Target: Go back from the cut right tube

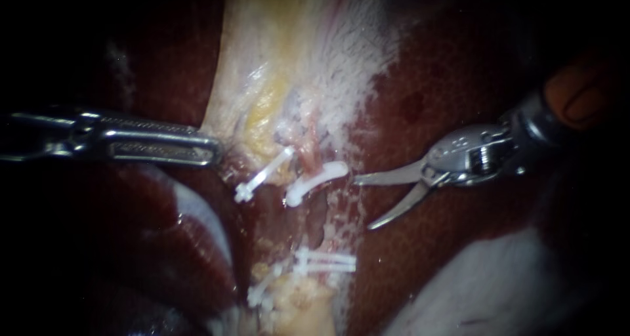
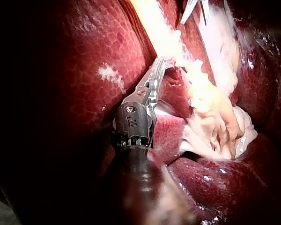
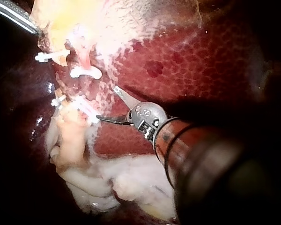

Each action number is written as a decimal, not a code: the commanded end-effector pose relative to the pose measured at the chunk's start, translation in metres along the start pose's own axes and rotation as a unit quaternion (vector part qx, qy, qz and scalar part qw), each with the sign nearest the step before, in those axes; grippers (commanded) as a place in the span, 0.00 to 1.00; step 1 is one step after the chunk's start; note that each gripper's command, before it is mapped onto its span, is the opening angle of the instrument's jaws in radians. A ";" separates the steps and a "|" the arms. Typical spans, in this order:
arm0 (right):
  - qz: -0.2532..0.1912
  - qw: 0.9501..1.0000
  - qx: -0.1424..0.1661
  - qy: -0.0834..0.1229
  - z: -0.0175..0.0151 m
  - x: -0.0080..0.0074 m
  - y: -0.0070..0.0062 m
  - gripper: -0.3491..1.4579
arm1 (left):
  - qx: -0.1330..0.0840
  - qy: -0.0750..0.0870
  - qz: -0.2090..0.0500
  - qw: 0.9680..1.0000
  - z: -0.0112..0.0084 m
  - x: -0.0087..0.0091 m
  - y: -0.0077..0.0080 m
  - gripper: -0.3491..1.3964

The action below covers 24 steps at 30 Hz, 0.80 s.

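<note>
Standing off to the side of the clips, my right instrument [image 1: 365, 201] has its two blades spread apart with nothing between them, their tips over the liver [image 1: 420, 80] and just beside the upper clip [image 1: 316, 178], not touching it. The cut right tube [image 1: 308, 146] shows as a pink stump running down into that clip; below it is a dark gap, and then the lower clips [image 1: 326, 262] on the other end, so the tube looks divided. My left instrument [image 1: 213, 151] has its jaws pressed together on the edge of the pale tissue [image 1: 262, 60], holding it out to the side (the left wrist view shows the tip buried in the yellowish strand). I judge the withdrawal to be the step in hand, with the blades near the stump but already clear of it. The next move calls for drawing the right instrument straight back along its shaft, blades kept off the clips and the liver surface, while the left one holds its grip.
</note>
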<state>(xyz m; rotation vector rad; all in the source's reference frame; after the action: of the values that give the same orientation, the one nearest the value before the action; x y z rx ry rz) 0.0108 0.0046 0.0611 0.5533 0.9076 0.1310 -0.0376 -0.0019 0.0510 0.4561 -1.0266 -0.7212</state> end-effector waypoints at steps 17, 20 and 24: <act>-0.045 0.996 -0.070 0.004 -0.0071 0.0043 0.0006 0.95 | 0.001 0.001 -0.002 1.000 0.0002 0.0003 0.0003 0.00; -0.047 0.996 -0.073 0.003 -0.0066 0.0045 0.0003 0.96 | 0.001 0.001 -0.002 1.000 0.0004 0.0003 0.0004 0.00; -0.049 0.996 -0.074 0.003 -0.0062 0.0049 0.0002 0.98 | 0.000 0.002 -0.002 1.000 0.0006 0.0003 0.0006 0.00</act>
<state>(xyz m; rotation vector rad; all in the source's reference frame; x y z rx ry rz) 0.0091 0.0089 0.0546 0.3670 0.9225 0.1070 -0.0379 -0.0017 0.0519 0.4600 -1.0226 -0.7232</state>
